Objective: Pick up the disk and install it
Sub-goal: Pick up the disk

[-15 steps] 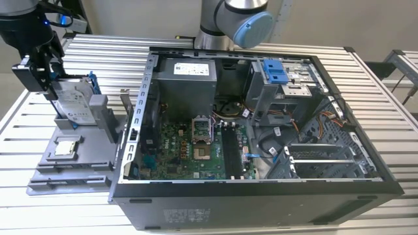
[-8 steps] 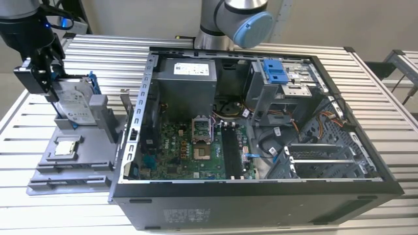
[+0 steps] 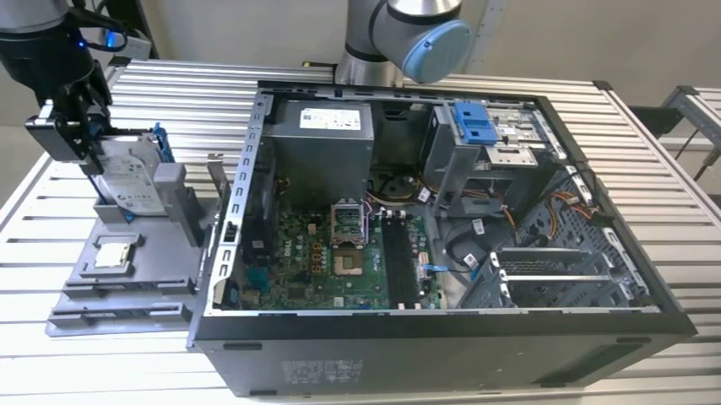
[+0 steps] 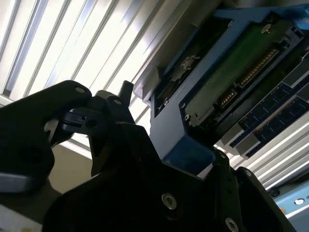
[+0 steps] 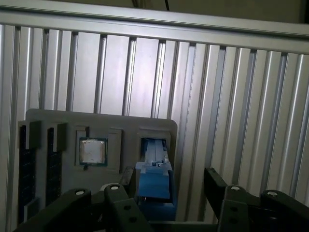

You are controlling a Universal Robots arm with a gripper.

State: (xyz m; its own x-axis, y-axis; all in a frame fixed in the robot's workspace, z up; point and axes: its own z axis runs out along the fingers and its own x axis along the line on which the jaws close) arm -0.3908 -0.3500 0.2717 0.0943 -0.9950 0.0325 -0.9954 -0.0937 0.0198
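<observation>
one pincer (image 3: 79,135) grips the disk (image 3: 127,181); it stands tilted, long axis near upright, in the grey holder (image 3: 147,253).

open slatted table (image 3: 338,80) behind case: free | grey holder (image 3: 124,270) just beside computer case (image 3: 451,253) wall: narrow gap | case open on top; drive cage (image 3: 496,143), cables (image 3: 541,211), motherboard (image 3: 338,253) crowd inside

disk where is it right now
The disk stands on edge in the grey holder at the exterior view's left, outside the computer case, with the gripper at its top edge.
</observation>
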